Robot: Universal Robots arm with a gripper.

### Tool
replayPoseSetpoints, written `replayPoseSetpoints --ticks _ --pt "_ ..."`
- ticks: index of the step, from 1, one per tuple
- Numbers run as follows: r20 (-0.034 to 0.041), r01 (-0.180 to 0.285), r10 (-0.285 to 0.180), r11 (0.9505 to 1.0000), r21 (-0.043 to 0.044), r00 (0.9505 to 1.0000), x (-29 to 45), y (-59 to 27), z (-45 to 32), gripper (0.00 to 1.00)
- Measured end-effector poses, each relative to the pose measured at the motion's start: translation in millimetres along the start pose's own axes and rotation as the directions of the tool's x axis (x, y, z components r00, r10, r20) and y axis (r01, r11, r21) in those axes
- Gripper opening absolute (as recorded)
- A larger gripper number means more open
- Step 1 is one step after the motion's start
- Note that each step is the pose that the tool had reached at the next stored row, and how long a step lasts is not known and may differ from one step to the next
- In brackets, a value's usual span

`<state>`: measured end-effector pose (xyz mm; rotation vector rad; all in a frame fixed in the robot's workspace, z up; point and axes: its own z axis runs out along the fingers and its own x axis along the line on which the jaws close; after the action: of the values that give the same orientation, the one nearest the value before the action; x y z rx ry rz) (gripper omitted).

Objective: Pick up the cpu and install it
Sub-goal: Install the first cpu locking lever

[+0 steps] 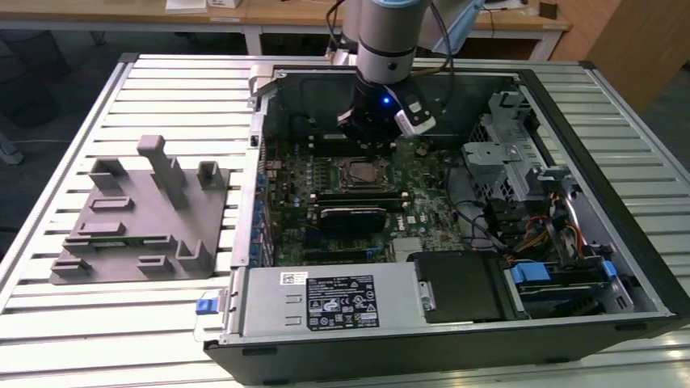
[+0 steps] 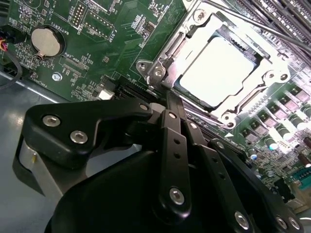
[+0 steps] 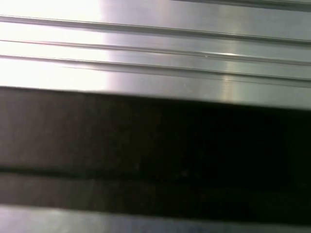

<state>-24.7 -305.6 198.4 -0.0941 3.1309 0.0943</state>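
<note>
In the second wrist view the cpu (image 2: 218,73), a flat square chip with a silvery-white top, lies inside the metal socket frame (image 2: 194,22) on the green motherboard (image 2: 102,43). My gripper (image 2: 170,97) hangs just beside the frame's edge, its black fingers (image 2: 174,141) drawn together with nothing between them. In the exterior view the gripper (image 1: 369,136) is inside the open computer case, a little above and behind the socket (image 1: 361,172).
A grey plastic fixture block (image 1: 140,218) stands on the slatted metal table (image 1: 161,89) at the exterior view's left. The case (image 1: 603,89) holds a power supply (image 1: 323,301), drive cages and cable bundles (image 1: 528,234) around the board. A coin cell (image 2: 47,40) sits near the socket.
</note>
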Motion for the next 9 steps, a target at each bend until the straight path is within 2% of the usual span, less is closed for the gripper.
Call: replayPoseSetpoints --ticks 9 --pt "0.0003 0.0 0.0 1.0 -0.0003 1.0 -0.4 0.2 -2.2 0.11"
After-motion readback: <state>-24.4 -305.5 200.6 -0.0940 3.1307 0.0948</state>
